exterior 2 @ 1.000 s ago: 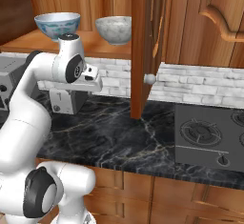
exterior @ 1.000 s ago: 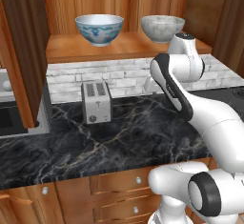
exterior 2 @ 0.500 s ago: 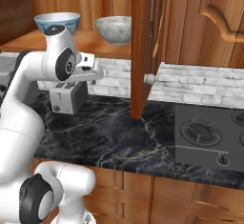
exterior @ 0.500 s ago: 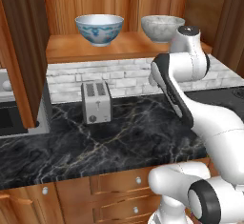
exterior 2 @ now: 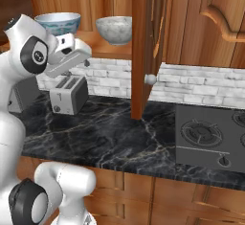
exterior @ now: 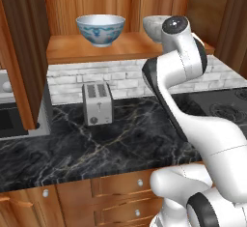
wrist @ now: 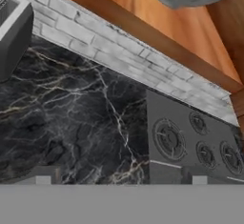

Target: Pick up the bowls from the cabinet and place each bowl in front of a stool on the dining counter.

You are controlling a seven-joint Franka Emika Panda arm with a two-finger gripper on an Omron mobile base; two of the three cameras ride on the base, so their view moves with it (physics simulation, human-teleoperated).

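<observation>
The pincer [wrist: 119, 180] stood wide open and empty, below the shelf [exterior: 72, 49]. It should rise level with the marble bowl [exterior 2: 114, 29] and straddle its rim before closing.

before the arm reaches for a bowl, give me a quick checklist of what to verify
1. Cabinet door swung open, shelf reachable: ok.
2. Both bowls upright on the shelf, blue floral bowl and marble bowl: ok.
3. Gripper open and holding nothing: ok.
4. Gripper level with a bowl rim: not ok, the marble bowl sits above it in the hand view.
5. Toaster out of the reach path: cannot tell.
</observation>
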